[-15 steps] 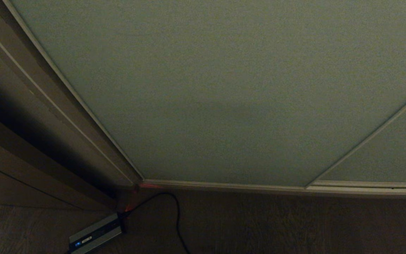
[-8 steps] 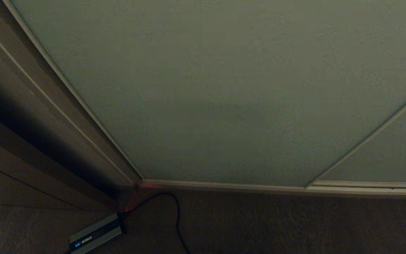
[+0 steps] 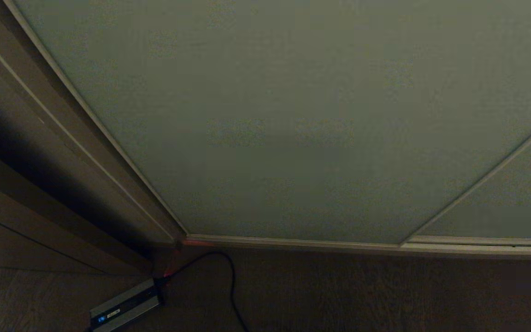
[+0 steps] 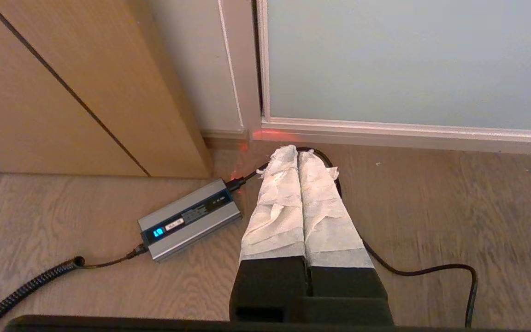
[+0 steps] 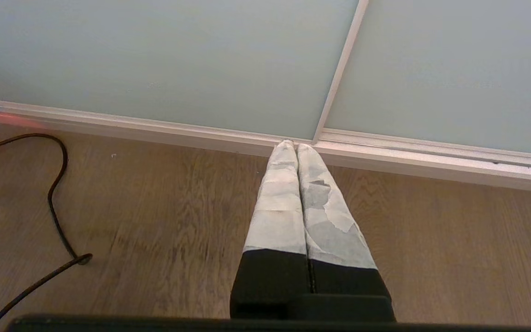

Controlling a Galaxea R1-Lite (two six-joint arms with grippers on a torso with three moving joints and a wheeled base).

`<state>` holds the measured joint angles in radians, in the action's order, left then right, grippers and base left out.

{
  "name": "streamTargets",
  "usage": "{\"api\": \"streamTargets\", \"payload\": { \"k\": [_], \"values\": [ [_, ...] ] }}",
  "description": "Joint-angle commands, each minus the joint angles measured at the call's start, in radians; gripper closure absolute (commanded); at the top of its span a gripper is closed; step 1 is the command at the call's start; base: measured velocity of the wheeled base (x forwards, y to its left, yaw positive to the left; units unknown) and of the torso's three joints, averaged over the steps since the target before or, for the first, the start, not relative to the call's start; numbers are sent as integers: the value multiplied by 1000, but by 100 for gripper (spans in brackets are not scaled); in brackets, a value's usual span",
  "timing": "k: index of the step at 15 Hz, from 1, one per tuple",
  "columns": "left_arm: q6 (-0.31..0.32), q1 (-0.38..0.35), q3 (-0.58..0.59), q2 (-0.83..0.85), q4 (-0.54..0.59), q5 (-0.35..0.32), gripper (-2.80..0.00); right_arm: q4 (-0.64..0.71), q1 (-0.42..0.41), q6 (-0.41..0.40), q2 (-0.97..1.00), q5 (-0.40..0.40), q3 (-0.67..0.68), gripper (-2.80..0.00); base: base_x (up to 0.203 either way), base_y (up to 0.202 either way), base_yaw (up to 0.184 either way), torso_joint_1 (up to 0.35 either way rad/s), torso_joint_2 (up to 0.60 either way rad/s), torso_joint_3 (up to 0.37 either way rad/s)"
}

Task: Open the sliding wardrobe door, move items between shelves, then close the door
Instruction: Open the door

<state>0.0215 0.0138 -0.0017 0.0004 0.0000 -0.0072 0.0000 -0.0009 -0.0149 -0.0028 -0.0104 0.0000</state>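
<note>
**Both jaws clenched before the closed wardrobe door**

The jaws of the left gripper (image 4: 297,152) and the right gripper (image 5: 292,144) are clenched empty, their white-wrapped fingers pressed together above the wood-grain floor (image 5: 178,207). The large matte pale grey-green sliding wardrobe door (image 3: 284,120) stands closed on its silver floor rail (image 3: 293,242). Near its left corner lies a small silver-grey power brick (image 4: 189,220), its black cable (image 4: 427,269) looping across the floor.

The sliding wardrobe door (image 3: 293,115) is a matt, smooth pale grey-green panel in a thin pale metal frame (image 5: 339,69). Below the left tool (image 4: 298,152), whose fingers (image 4: 279,203) are wrapped in crinkled white cloth-like tape, lies matt wood-grain floor (image 4: 431,207). Beside it, a brushed-metal power brick (image 4: 189,219); a smooth wood-veneer panel (image 4: 39,92) beyond.
</note>
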Motion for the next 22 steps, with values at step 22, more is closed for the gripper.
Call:
{"api": "streamTargets", "payload": {
  "k": [22],
  "values": [
    [6, 0, 0, 0, 0, 0, 0, 0, 1, 0, 1, 0, 3, 0, 0, 0, 0, 0, 0, 0]
  ]
}}
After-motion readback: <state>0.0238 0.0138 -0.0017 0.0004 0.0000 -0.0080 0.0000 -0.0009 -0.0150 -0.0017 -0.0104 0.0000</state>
